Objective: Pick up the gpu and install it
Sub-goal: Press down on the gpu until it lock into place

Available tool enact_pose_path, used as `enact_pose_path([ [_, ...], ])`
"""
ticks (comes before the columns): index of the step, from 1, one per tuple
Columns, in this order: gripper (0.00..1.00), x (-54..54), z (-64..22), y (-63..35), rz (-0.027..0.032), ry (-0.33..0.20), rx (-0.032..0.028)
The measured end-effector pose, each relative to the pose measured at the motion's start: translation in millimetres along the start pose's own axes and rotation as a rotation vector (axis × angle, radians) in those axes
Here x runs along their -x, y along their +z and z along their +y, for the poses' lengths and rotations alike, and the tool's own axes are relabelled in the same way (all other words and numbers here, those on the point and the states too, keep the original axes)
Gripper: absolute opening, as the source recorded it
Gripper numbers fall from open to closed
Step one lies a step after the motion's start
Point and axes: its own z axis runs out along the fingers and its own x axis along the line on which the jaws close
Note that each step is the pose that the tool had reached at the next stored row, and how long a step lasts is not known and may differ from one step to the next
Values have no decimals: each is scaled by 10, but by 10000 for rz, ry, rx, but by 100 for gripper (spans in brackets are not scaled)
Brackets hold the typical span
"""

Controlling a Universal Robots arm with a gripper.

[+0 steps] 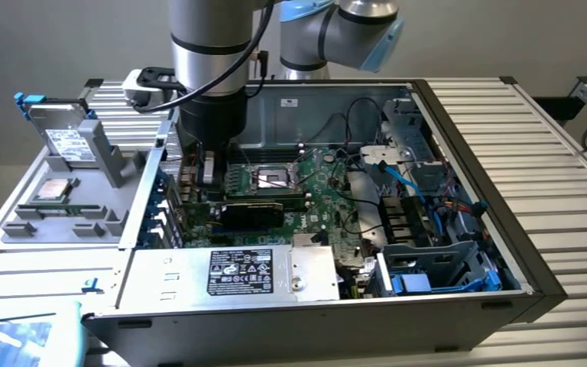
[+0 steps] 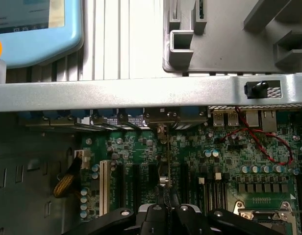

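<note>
The gpu (image 1: 264, 212) stands on edge inside the open computer case (image 1: 477, 229), above the green motherboard (image 1: 319, 191). Its black block faces the front of the exterior view. In the wrist view the gpu (image 2: 168, 156) appears edge-on as a thin line over the expansion slots. Its silver bracket (image 2: 163, 129) sits against the case's rear wall (image 2: 141, 93). My gripper (image 2: 168, 209) is shut on the card's upper edge, one finger (image 2: 153, 211) on each side. In the exterior view the gripper (image 1: 209, 172) reaches down into the case near the exterior view's left wall.
A grey fixture (image 1: 69, 218) beside the case holds a silver white-labelled hard drive (image 1: 69, 141) and a chip (image 1: 54, 189). A silver box with a black label (image 1: 257, 274) fills the case's front. Red wires (image 2: 261, 142), a drive cage (image 1: 442, 267) and a blue tablet (image 2: 33, 29) lie nearby.
</note>
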Motion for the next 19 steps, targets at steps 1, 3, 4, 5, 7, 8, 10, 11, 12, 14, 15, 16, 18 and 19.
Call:
enact_pose_path([
  [1,14,1,4,4,0,0,-2],
  [3,14,4,12,16,-2,0,-9],
  [4,14,4,14,21,-2,0,-11],
  [5,14,4,14,25,-1,-1,-12],
  [7,14,4,14,26,2,-1,-11],
  [8,14,5,14,28,1,0,-12],
  [10,14,8,14,32,-4,0,-14],
  [11,14,10,13,33,-4,0,-14],
  [12,14,12,14,35,-3,1,-14],
  [14,14,17,13,41,-1,0,-13],
  [15,14,19,12,45,-1,0,-13],
  [16,14,20,12,50,0,0,-13],
  [18,14,23,11,59,-1,0,-12],
  [19,14,23,10,64,-2,0,-13],
])
